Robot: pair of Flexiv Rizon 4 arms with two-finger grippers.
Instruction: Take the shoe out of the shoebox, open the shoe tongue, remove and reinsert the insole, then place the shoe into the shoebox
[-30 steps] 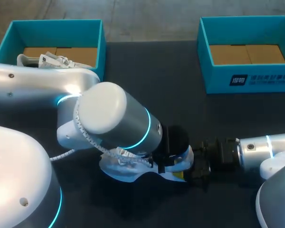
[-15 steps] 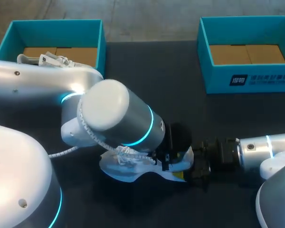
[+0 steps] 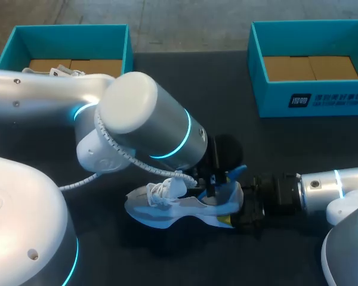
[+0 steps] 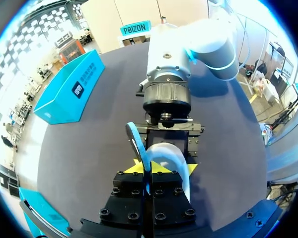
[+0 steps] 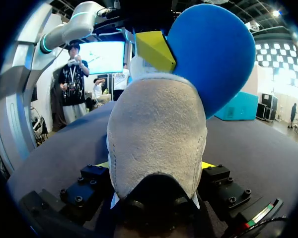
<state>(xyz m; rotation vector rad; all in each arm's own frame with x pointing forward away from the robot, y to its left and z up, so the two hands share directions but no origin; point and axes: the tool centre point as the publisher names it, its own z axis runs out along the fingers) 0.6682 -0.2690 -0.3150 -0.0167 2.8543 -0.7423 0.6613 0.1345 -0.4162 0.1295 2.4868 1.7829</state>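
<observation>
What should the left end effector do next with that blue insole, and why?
Probably open the left end effector, then move it lower and toward the toe to grip again. It pinches the blue insole, whose heel end already stands out of the shoe, and the right end effector clamps the heel to hold it down.

I see a white shoe [image 3: 167, 208] with a pale blue sole and a grey-beige heel, and a bright blue insole [image 5: 213, 54]. The left shoebox [image 3: 71, 34] and the right shoebox [image 3: 274, 101] are teal with brown cardboard floors; the right one carries a dark label with white print. The table [image 3: 197, 83] is black. My left arm [image 3: 143, 131] and right arm [image 3: 337, 185] are silver with cyan rings
</observation>
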